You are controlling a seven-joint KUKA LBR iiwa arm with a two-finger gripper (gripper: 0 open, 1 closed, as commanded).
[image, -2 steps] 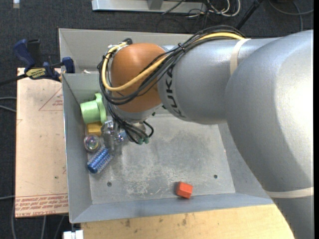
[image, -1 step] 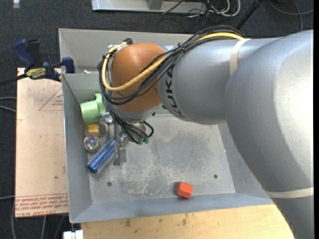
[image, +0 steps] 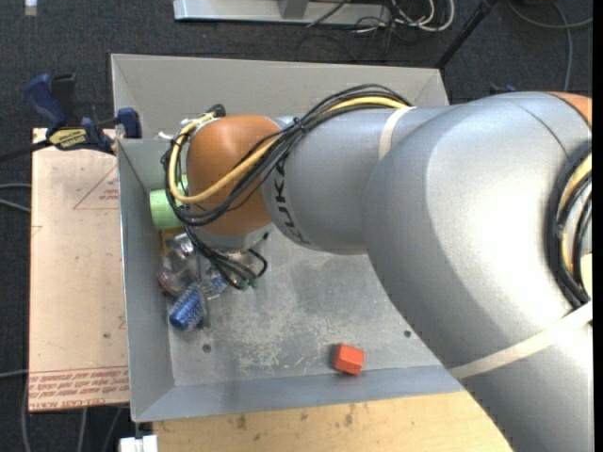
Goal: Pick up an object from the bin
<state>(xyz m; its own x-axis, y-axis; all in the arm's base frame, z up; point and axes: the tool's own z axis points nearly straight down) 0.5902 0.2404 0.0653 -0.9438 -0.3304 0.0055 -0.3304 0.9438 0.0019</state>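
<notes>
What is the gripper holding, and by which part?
Cannot tell: the gripper is down beside a blue thing at the bin's left; any hold is hidden.

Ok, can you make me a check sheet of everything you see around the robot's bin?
surface: grey metal bin, bottom scuffed.
job's things: green thing at the left wall; blue thing below it; orange-red block alone near the front wall.
clutter: small heap of mixed bits between green and blue.
gripper: gripper low at the bin's left, over that heap; whether it holds anything cannot be told.
cables: yellow and black cables loop round the orange wrist cover.
surroundings: dark floor; more cables beyond the bin.
</notes>
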